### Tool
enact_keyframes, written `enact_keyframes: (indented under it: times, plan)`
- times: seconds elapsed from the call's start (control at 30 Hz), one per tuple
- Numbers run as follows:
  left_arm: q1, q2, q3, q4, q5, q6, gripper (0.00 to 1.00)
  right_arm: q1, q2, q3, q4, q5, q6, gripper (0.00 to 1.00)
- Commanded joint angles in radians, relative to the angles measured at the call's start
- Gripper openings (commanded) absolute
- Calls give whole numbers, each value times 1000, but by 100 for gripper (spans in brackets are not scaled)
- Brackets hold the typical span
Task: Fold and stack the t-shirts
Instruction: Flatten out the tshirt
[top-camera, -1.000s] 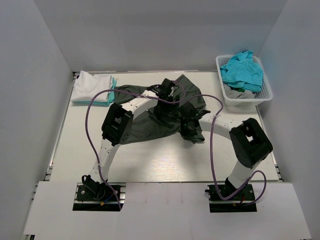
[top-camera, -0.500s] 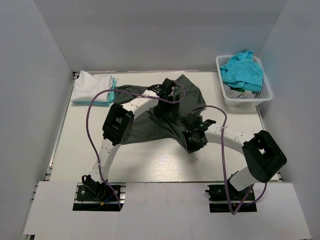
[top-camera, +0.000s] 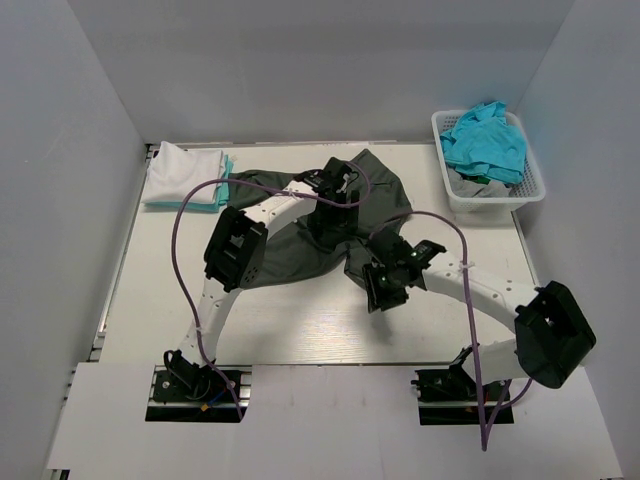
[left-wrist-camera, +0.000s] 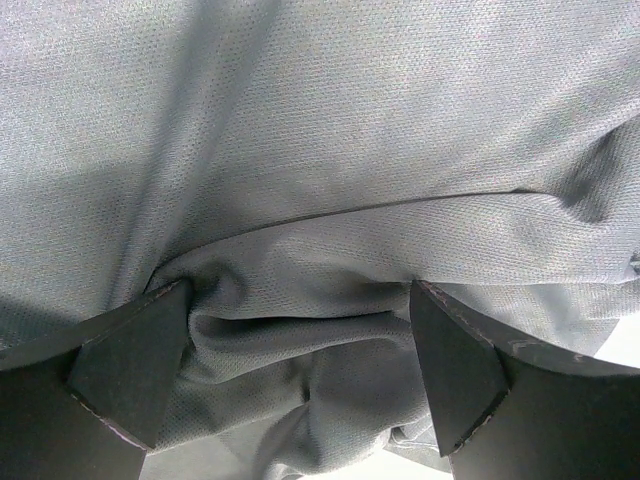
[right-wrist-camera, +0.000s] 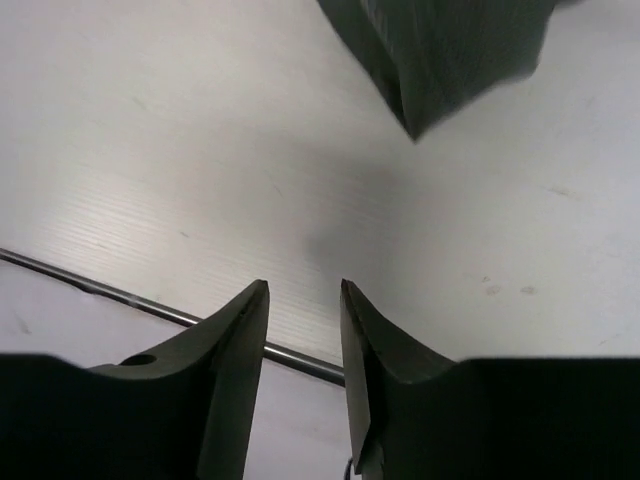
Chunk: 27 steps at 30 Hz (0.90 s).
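The dark charcoal t-shirt (top-camera: 290, 262) lies rumpled across the middle of the table. My left gripper (top-camera: 335, 192) is down on its upper part, open, with bunched grey cloth (left-wrist-camera: 320, 130) rising between the spread fingers (left-wrist-camera: 140, 370). My right gripper (top-camera: 386, 290) hovers just off the shirt's near right edge, its jaws a narrow gap apart with nothing between them (right-wrist-camera: 303, 287). In the right wrist view only a dark corner of the shirt (right-wrist-camera: 440, 50) shows, ahead of the fingertips. A folded white t-shirt (top-camera: 183, 165) rests on a teal one at the back left.
A white lattice basket (top-camera: 490, 200) stands at the back right with turquoise shirts (top-camera: 485, 145) heaped in it. The table's near edge rail (right-wrist-camera: 100, 285) runs closer to me than the right fingers. Purple cables loop over both arms. Grey walls enclose the table.
The right arm has drawn back toward the near edge and its jaws, shut before, have parted and left the shirt's edge. The left arm has not moved.
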<state>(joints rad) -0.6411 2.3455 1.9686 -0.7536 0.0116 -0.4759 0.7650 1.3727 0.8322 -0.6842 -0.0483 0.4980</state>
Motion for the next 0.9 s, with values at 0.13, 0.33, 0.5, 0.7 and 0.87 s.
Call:
enact_keyframes:
  times: [0.13, 0.33, 0.5, 0.7, 0.87]
  plan:
    - [6, -40, -53, -13, 14, 69, 100, -58, -35, 231, -37, 208, 22, 65]
    - [6, -171, 15, -73, -129, 118, 100, -105, 43, 289, 53, 169, -12, 90]
    - [32, -279, -43, -151, -278, 53, 100, -136, 103, 262, 182, 75, -35, 90]
    - [191, -478, -405, -95, -293, -107, 100, -153, 230, 191, 354, -65, -85, 90]
    - [238, -581, -687, -21, -196, -167, 100, -165, 322, 157, 308, -105, -72, 90]
